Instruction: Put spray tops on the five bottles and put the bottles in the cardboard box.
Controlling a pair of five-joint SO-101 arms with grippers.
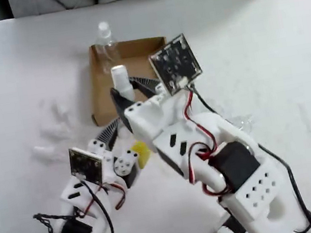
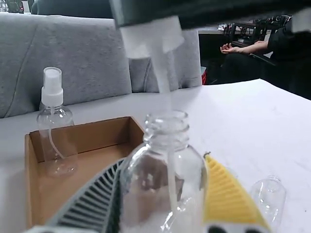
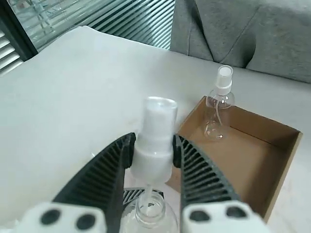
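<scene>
Spray top [image 3: 154, 141], clamped in right gripper [image 3: 153, 145], tube entering bottle [image 2: 163, 179] gripped by left gripper [image 2: 163, 167] beside cardboard box [image 1: 96, 87]. One capped bottle [image 3: 218, 104] boxed (four judged outstanding, this one included).

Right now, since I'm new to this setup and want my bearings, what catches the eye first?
A white spray top, pinched in the right arm's fingers, hangs with its tube dipping into an open clear bottle gripped by the left arm's fingers. Behind, one capped bottle stands in the cardboard box.
</scene>
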